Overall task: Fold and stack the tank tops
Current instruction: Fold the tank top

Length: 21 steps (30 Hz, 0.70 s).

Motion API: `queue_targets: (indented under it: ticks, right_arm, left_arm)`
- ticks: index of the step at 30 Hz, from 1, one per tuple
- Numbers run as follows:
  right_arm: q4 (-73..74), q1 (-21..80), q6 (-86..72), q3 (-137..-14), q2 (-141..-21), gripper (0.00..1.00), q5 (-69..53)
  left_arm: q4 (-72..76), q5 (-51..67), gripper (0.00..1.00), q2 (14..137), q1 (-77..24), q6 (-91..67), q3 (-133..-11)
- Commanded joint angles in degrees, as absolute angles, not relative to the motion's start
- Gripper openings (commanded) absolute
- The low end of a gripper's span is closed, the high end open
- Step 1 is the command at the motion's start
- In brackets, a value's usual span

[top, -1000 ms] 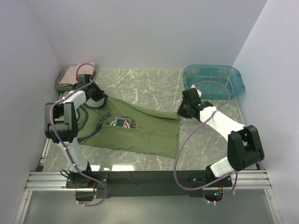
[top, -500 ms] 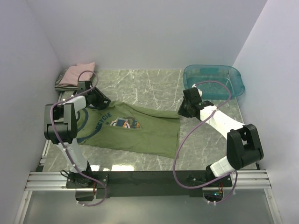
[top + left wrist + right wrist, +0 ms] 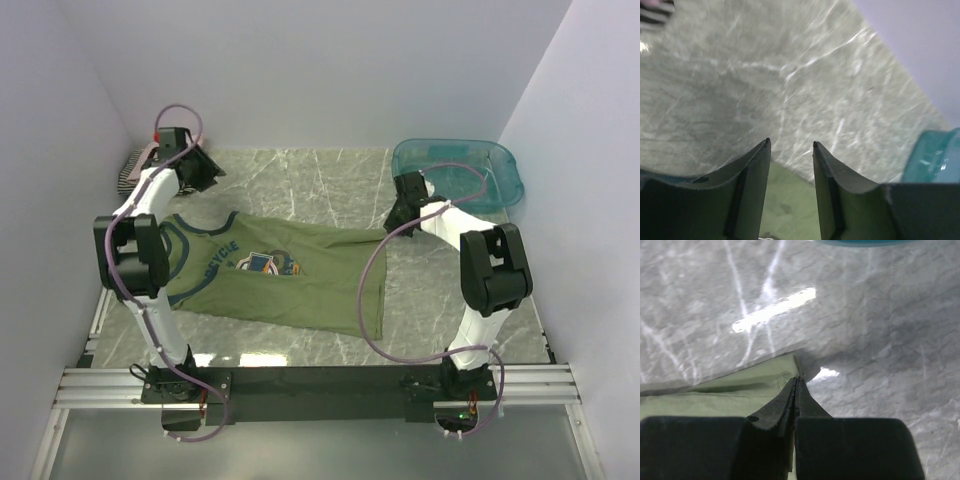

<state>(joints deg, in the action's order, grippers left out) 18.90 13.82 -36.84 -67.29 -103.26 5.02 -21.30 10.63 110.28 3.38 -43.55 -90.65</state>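
Observation:
The olive-green tank top [image 3: 280, 275] with the round chest print lies spread on the marble table, neck to the left. My right gripper [image 3: 396, 218] is shut on its far right hem corner; the right wrist view shows the jaws [image 3: 796, 380] pinched on the green cloth [image 3: 730, 395]. My left gripper [image 3: 207, 170] is open and empty, raised at the far left above the table, with the green cloth [image 3: 787, 200] seen below between its fingers. The folded striped top [image 3: 132, 165] lies in the far left corner, partly hidden by the left arm; the pink one is mostly hidden.
The see-through teal tub [image 3: 500, 165] stands at the far right, just behind the right gripper, and shows in the left wrist view [image 3: 935, 155]. Walls close in on the left, back and right. The aluminium rail [image 3: 320, 385] runs along the near edge.
My left gripper has let go of the tank top's shoulder and moved up and back toward the far left corner. The right gripper has drawn the hem corner slightly farther back.

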Motion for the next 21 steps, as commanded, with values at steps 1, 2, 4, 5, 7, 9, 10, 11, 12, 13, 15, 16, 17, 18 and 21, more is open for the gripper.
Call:
queue_targets:
  ticks: [1,2,4,5,7,9,10,11,12,13,15,16,17,18,21]
  right_arm:
    - [17.3,12.2,-37.9,-67.6,-103.3,0.00,5.7]
    - [16.0,12.0,-38.1,-66.8,-102.3,0.00,5.5]
    - [15.4,11.5,-38.8,-65.7,-101.5,0.00,5.8]
    - [15.6,11.4,-38.9,-65.9,-101.7,0.00,6.0]
    - [16.0,11.0,-39.0,-67.1,-102.2,0.00,5.8]
    - [16.1,10.8,-39.2,-67.8,-102.9,0.00,6.1]
    - [15.9,10.7,-39.2,-68.0,-103.2,0.00,5.9]
    - [16.1,10.7,-39.3,-68.4,-103.8,0.00,5.7]
    - [16.3,10.7,-39.3,-69.1,-104.1,0.00,5.7]
    - [16.3,10.7,-39.3,-69.3,-104.4,0.00,5.7]
    - [16.3,10.5,-39.2,-69.1,-104.8,0.00,6.3]
    - [16.1,10.4,-39.3,-69.0,-104.9,0.00,6.2]
    - [15.7,10.0,-39.4,-68.7,-104.9,0.00,6.2]
    - [15.6,9.8,-39.3,-68.4,-104.9,0.00,5.8]
    - [15.5,9.5,-39.1,-68.5,-105.4,0.00,5.6]
  left_arm:
    - [-29.3,11.0,0.44,114.8,1.2,-41.6,-92.6]
    - [-29.6,11.1,0.43,115.4,0.4,-41.6,-92.8]
    - [-29.5,11.1,0.44,116.6,-1.7,-41.3,-92.6]
    - [-29.4,11.4,0.44,117.0,-2.8,-41.2,-92.6]
    - [-29.4,12.0,0.45,118.3,-3.9,-41.0,-92.8]
    - [-30.4,11.9,0.46,119.8,-4.9,-40.7,-93.9]
    - [-30.7,11.6,0.47,120.1,-5.2,-40.5,-94.3]
    - [-31.1,11.1,0.48,120.4,-5.6,-40.3,-94.6]
    - [-31.5,10.1,0.48,121.2,-5.6,-40.4,-95.4]
    - [-31.8,9.8,0.48,121.5,-5.6,-40.6,-95.6]
    - [-32.6,8.2,0.48,122.3,-5.6,-41.1,-96.1]
    - [-33.0,7.0,0.47,122.3,-5.6,-41.6,-96.3]
    - [-32.5,6.2,0.48,121.6,-5.5,-42.0,-96.0]
    - [-30.8,5.8,0.48,120.0,-5.4,-42.3,-94.7]
    - [-31.4,4.5,0.49,119.1,-4.3,-42.2,-96.1]
